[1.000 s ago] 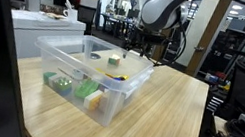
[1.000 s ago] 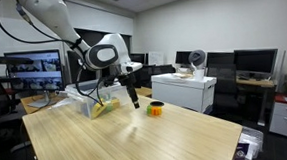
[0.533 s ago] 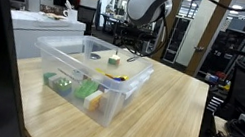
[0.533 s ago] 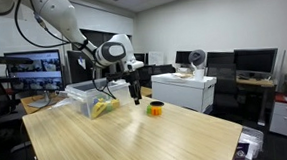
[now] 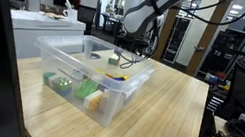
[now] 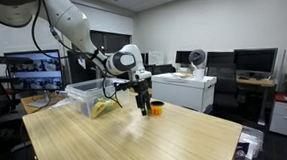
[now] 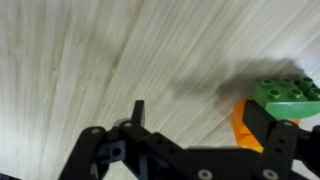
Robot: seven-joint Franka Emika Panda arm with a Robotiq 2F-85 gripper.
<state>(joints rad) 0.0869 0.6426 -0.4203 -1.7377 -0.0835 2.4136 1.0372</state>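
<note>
plainly, the fingers [image 7: 270, 130] stand wide apart and hold nothing. they hang low over the desk [image 7: 90, 60], one of them right at the edge of the orange piece [image 7: 243, 125]. the green block [image 7: 288, 92] sits on top of that piece, off to one side of the gap rather than inside it. in an exterior view the orange piece [image 6: 156, 107] lies on the desk near the clear bin [image 6: 82, 91], outside it.

the risk, as i judge it, is the offset. a finger coming down from here could land on the block or clip the orange rim. the pale wood looks smooth, with fine straight grain, so the stack would likely skid away or the block tip off.

the block is hard glossy plastic with round studs and square corners. the orange piece is rounded, though its full shape is hidden. the bin is thin, translucent and straight-walled.
</note>
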